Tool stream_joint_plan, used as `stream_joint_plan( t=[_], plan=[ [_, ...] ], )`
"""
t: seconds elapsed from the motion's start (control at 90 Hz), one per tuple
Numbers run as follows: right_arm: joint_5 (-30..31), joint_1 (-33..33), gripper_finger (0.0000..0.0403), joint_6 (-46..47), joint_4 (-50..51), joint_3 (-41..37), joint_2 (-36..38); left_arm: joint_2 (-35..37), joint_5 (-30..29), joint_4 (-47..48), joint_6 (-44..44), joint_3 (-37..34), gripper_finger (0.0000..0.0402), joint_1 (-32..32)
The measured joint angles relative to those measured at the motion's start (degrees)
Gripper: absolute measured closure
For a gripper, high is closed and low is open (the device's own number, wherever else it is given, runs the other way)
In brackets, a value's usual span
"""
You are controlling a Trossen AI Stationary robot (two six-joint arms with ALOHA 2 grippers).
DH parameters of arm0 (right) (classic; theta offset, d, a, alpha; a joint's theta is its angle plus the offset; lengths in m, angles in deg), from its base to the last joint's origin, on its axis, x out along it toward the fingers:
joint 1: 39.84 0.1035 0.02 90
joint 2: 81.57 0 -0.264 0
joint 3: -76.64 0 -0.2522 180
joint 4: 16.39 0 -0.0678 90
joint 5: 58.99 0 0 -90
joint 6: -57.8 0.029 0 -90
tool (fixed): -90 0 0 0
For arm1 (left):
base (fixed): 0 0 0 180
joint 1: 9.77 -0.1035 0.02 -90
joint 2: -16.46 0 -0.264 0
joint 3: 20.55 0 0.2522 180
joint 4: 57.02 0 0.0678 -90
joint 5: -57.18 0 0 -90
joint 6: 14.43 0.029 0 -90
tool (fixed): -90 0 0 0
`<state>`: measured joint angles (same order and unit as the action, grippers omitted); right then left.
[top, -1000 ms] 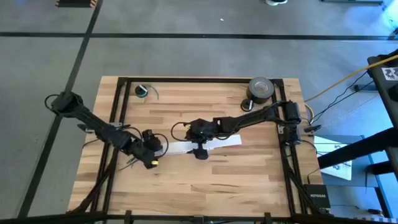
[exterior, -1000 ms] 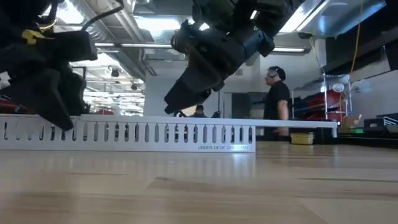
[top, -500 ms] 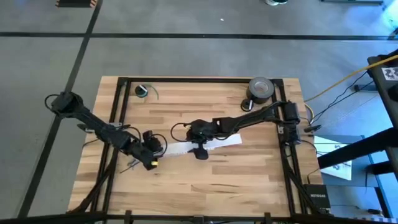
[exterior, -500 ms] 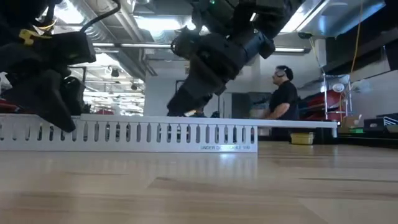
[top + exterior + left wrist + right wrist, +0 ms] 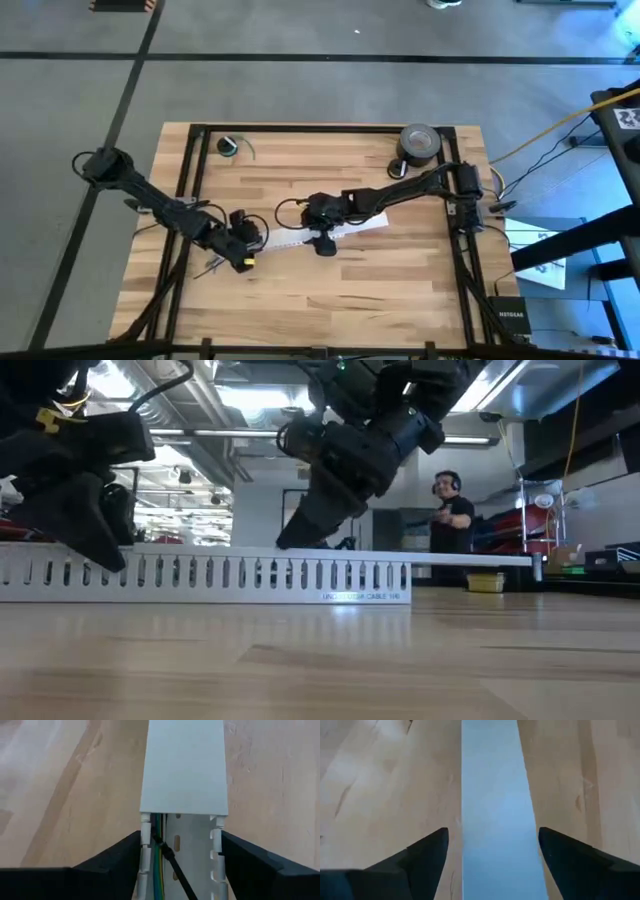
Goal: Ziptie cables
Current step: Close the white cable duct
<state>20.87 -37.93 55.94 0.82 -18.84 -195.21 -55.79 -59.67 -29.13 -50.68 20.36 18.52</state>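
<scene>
Pale wood of the table [image 5: 330,660] fills the foreground in the low view, and a long white slotted duct [image 5: 210,573] lies across it. Its flat white cover [image 5: 184,767] caps the farther stretch. At the uncovered end, the cables [image 5: 158,865] run lengthwise inside the channel, thin green and yellowish wires, with the black ziptie [image 5: 175,870] slanting over them. The left end effector [image 5: 181,857] straddles that end, its fingers spread wide on either side of the slotted walls. The right end effector [image 5: 492,852] hangs over the covered part, also spread wide, one finger on each side. Beyond the table, a person [image 5: 452,520] wearing headphones stands in the room.
</scene>
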Motion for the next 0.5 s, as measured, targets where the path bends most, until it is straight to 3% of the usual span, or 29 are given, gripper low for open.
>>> stream_joint_plan(
  t=[0.233,0.5],
  plan=[
    [-0.2,0.0,0.0114,-0.2,-0.1,0.0,0.0,0.0,0.0,0.0,0.2,0.0,0.0168,0.0],
    [-0.4,-0.1,0.0160,-1.2,0.2,0.0,-0.1,0.0,0.0,0.0,0.2,0.0,0.0168,0.0]
  ],
)
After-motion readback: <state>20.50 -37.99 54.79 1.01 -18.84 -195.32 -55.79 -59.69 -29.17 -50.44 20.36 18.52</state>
